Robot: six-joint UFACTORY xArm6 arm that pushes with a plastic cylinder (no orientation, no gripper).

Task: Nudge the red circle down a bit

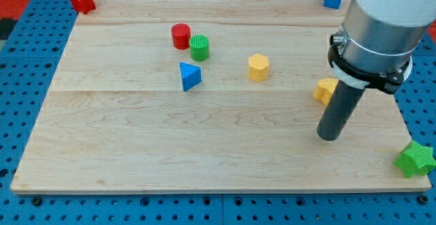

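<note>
Far to the view's left of my tip [329,136], a bare rod with no hand to open or hold anything, the red circle [180,35] touches the green cylinder [199,48], so a careless downward push risks dragging that neighbour along.

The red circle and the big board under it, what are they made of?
The red circle looks like plastic: solid bright colour, smooth matte sides, faint ridges on top, maybe 3D-printed. The board looks like pale wood: grain lines and plank seams run across it. My tip is far off toward the view's right, near a yellow block.
</note>
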